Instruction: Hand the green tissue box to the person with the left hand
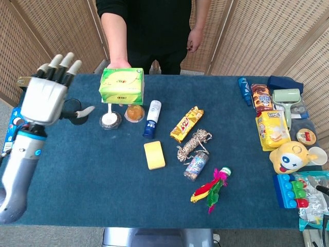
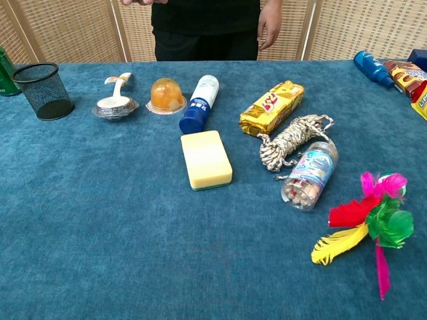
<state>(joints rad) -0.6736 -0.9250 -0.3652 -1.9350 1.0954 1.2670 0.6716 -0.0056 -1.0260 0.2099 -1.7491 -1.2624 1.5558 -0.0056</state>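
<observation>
The green tissue box (image 1: 122,86) lies on the person's upturned palm above the table's far edge, in the head view only. My left hand (image 1: 47,99) hangs well to the left of it, empty, fingers spread and pointing up. The person (image 1: 149,31) stands behind the table; the chest view shows only their torso (image 2: 205,27). The head view shows a bit of my right hand at its right edge.
Under the box sit a foil cup (image 1: 110,120), an orange jelly cup (image 1: 135,112) and a blue-capped bottle (image 1: 152,119). A black mesh pot (image 2: 43,90), yellow sponge (image 1: 154,155), snack bar (image 1: 186,123), rope (image 1: 194,143), feathers (image 1: 211,189) and Oreo box (image 1: 20,130) lie around.
</observation>
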